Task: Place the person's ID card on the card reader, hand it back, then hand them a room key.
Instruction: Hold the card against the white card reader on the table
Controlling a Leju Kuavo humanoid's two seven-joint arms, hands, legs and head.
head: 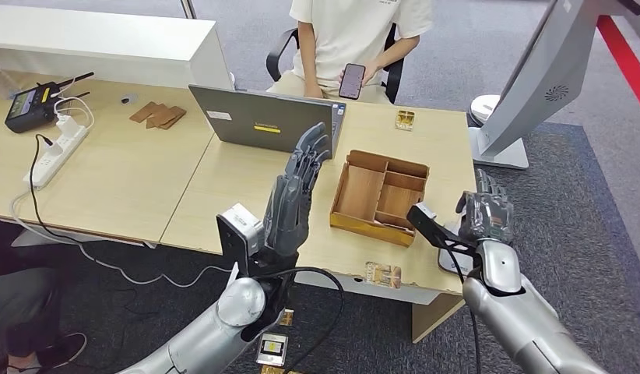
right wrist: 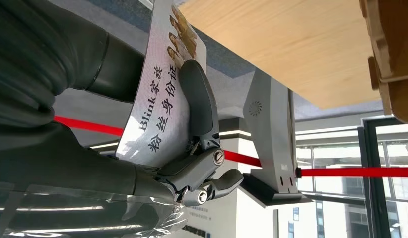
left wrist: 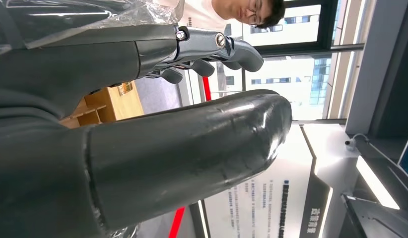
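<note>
1. The right hand (head: 486,209) grips the ID card (right wrist: 162,94) between thumb and fingers, just off the table's (head: 247,187) right edge.
2. The left hand (head: 297,191) is raised, fingers straight and together, empty.
3. The wooden tray (head: 379,196) lies at the right hand's ten o'clock.

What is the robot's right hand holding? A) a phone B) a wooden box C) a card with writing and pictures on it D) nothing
C: in the right wrist view the right hand pinches a white card with printed writing and small pictures of people, a finger pressed across its face.
</note>
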